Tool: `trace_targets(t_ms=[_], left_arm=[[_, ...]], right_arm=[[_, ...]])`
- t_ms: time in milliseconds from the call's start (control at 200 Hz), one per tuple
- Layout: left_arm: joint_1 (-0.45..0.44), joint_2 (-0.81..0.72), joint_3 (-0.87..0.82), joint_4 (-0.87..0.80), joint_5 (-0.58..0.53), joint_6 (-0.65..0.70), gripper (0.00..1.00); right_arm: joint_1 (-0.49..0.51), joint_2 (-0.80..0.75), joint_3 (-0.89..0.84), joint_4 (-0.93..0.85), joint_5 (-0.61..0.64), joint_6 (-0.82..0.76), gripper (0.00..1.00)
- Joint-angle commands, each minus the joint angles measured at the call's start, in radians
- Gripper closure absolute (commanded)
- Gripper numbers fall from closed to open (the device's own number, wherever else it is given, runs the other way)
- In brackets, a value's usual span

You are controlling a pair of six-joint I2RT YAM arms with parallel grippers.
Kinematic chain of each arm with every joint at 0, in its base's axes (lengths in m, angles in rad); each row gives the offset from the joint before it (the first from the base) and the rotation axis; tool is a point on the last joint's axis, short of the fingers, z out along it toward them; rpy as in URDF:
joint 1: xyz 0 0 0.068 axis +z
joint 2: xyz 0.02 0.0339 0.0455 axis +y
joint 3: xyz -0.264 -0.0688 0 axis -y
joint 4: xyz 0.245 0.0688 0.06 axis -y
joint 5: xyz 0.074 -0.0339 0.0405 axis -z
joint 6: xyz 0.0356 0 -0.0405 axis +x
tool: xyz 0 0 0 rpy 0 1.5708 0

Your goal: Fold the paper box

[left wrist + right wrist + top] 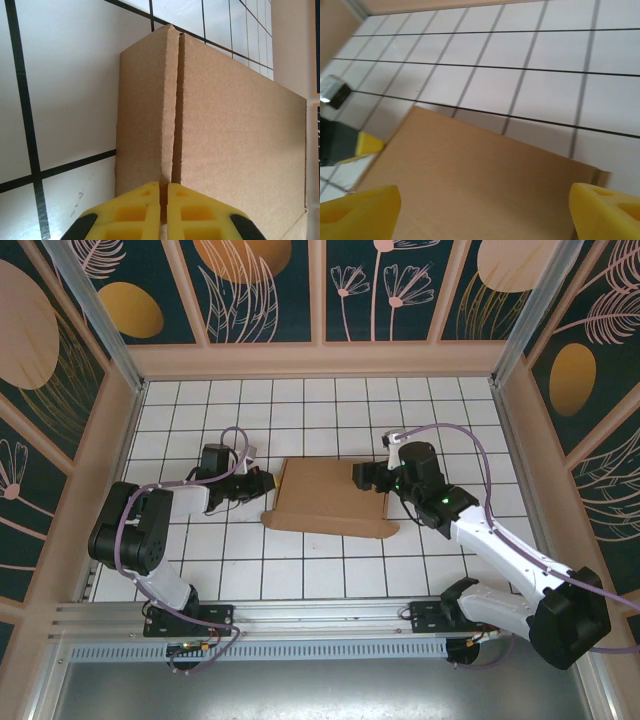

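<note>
Left hand (163, 192) shut at shallow brown paper box (235, 130).

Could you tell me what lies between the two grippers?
The box, in the top view: left gripper at its left edge, right gripper over its right end.

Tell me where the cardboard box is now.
In the top view, the flat brown corrugated cardboard box lies centred on the white gridded table, with the left gripper at its left edge and the right gripper over its far-right corner.
</note>
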Motion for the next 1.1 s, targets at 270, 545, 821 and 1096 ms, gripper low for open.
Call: trace_targets(t_ms=[270,545,821,1096], left_arm=[[0.012,0.035,0.016,-0.098,-0.060,0.042,0.92],[0.015,0.066,0.017,-0.092,-0.056,0.039,0.92],[0.017,0.070,0.021,-0.097,-0.054,0.042,0.93],[0.016,0.078,0.021,-0.092,-0.049,0.039,0.93]], right_arm=[[0.417,-0.011,0.006,-0.049,0.312,-0.687,0.01],[0.700,0.180,0.017,-0.080,0.646,-0.981,0.01],[0.760,0.320,-0.156,0.229,0.906,-1.202,0.04],[0.671,0.511,-0.273,0.862,1.013,-1.638,0.12]])
